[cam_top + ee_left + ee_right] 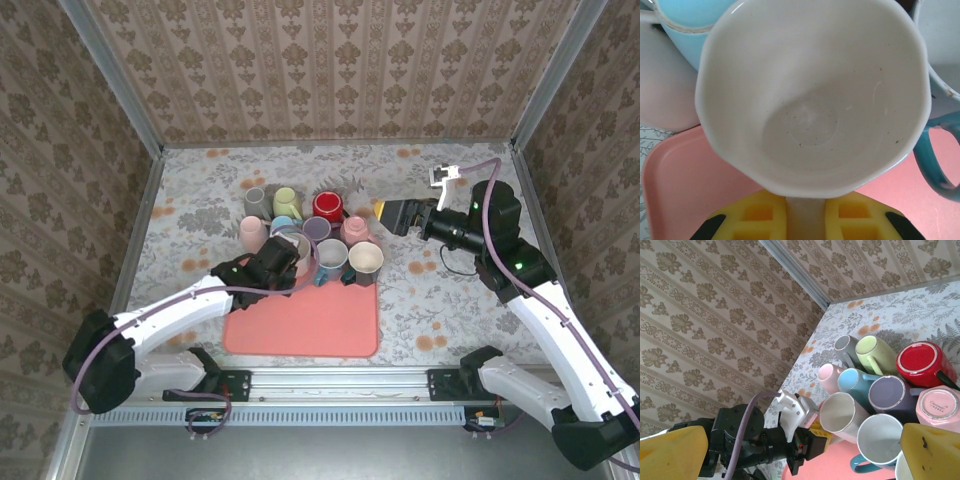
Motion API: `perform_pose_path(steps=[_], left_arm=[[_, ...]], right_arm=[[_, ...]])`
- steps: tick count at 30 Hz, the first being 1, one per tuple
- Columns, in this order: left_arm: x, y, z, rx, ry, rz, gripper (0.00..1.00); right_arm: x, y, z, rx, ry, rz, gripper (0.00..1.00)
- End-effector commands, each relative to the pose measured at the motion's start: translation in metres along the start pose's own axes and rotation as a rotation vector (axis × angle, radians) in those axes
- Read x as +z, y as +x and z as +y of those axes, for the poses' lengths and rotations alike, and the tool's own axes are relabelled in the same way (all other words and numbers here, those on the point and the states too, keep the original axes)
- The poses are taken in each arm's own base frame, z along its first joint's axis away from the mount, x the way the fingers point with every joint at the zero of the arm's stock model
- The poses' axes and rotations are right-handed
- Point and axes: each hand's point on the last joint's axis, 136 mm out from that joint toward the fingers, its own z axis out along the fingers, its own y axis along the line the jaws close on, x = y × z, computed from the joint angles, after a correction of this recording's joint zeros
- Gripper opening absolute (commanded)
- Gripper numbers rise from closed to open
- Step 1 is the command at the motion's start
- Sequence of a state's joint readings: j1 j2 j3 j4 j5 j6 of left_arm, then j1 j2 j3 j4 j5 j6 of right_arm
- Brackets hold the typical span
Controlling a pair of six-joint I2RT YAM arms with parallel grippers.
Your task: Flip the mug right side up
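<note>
Top external view, and the left gripper (pixel 284 258) is down at the far edge of the pink mat (pixel 305 325), clamped tight on the white mug (pixel 298 245). Over to the left wrist view: the yellow fingers (pixel 757 220) pinch the mug's handle between them. The mug is upright, its open mouth facing straight back at the camera, bare inside on show. It sits right at the mat's far edge, towards the left half, with pink showing just under its rim.

Other mugs crowd in beyond that far edge. A teal mug (pixel 331 260) is just beside it on the right, a light blue mug (pixel 852 381) is tucked in behind, and a red mug (pixel 328 207) sits further back from the mat.

The right gripper (pixel 386 210) hangs beyond the mat's far right corner, jaws spread wide with nothing between them, well apart from the white mug.
</note>
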State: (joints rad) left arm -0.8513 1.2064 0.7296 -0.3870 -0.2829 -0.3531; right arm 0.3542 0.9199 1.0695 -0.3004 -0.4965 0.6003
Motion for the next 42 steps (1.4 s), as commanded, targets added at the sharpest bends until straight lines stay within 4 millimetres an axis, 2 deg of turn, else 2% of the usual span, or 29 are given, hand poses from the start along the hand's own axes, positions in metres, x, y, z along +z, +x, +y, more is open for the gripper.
perform_pose_path(steps=[1, 6, 11, 17, 22, 25, 31, 33, 36, 38, 42], left_arm=[[0.001, -0.024, -0.006, -0.072, 0.024, -0.103, 0.13], [0.006, -0.018, -0.01, -0.092, 0.042, -0.089, 0.18], [0.006, -0.012, -0.011, -0.108, 0.053, -0.074, 0.36], [-0.015, -0.011, 0.0, -0.118, 0.028, -0.069, 0.53], [-0.048, -0.021, 0.007, -0.13, 0.037, -0.076, 0.58], [-0.079, -0.034, 0.002, -0.153, 0.113, -0.089, 0.59], [-0.159, -0.084, -0.012, -0.327, 0.409, -0.191, 0.6], [-0.181, -0.1, -0.012, -0.431, 0.534, -0.23, 0.6], [-0.204, -0.119, -0.004, -0.6, 0.706, -0.275, 0.59], [-0.212, -0.13, 0.001, -0.685, 0.778, -0.299, 0.57], [-0.225, -0.149, -0.011, -0.761, 0.939, -0.297, 0.56]], right_arm=[[-0.007, 0.001, -0.001, -0.028, 0.014, -0.005, 1.0], [-0.009, 0.0, -0.002, -0.03, 0.021, -0.011, 1.0], [-0.007, 0.0, -0.006, -0.024, 0.033, -0.007, 1.0], [-0.003, 0.001, -0.014, -0.034, 0.076, 0.019, 1.0], [0.006, 0.007, -0.031, -0.032, 0.144, 0.074, 1.0], [0.014, 0.015, -0.048, -0.016, 0.204, 0.118, 1.0], [0.042, 0.037, -0.093, 0.061, 0.341, 0.222, 1.0], [0.054, 0.056, -0.117, 0.081, 0.427, 0.308, 1.0], [0.073, 0.074, -0.147, 0.095, 0.537, 0.406, 1.0], [0.085, 0.085, -0.164, 0.101, 0.601, 0.459, 1.0], [0.104, 0.098, -0.19, 0.121, 0.671, 0.538, 1.0]])
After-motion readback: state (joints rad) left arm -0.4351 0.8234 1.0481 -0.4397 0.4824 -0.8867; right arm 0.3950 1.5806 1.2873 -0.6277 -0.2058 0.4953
